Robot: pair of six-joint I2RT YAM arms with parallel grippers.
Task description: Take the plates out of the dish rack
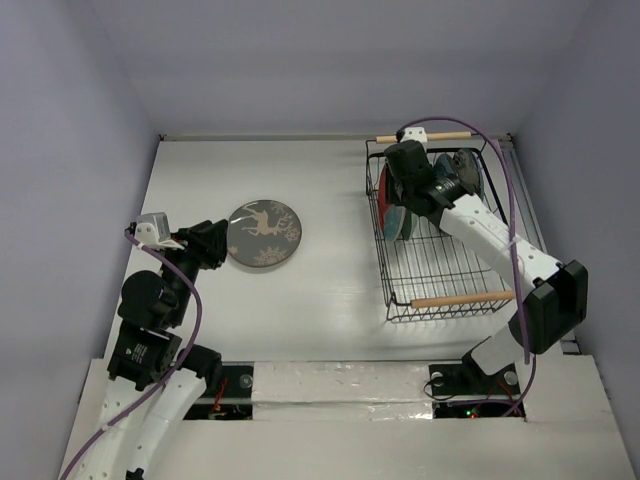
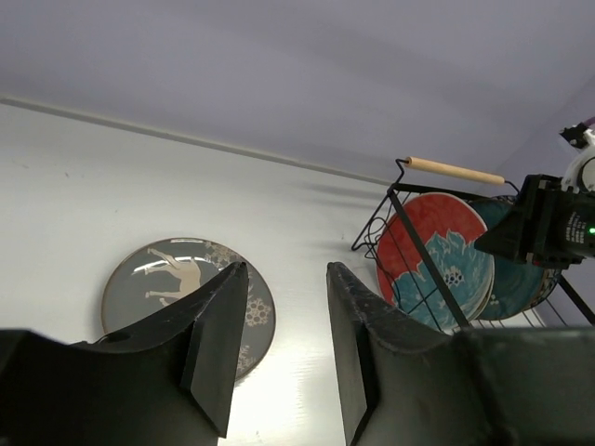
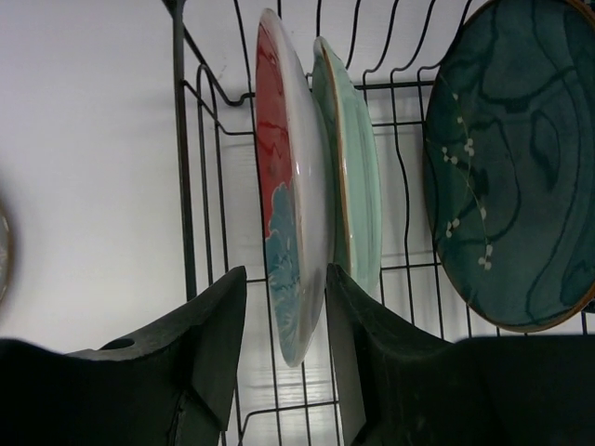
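Overhead, R fingers (image 3: 214, 344) hid by arm (image 1: 480, 225); wrist cam: part-open astride red plate (image 3: 279, 186). L fingers (image 2: 218, 344) part-open, empty.

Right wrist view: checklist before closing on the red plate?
1. Right gripper jaws astride the red plate rim: ok.
2. Jaws open, gap visible beside the plate's red face: ok.
3. Finger clears the pale green plate behind it: cannot tell.
4. Dark teal plate apart from the grasp: ok.
5. Left gripper open, empty, outside the dish rack: ok.
6. Deer plate flat on the table, apart from the rack: ok.
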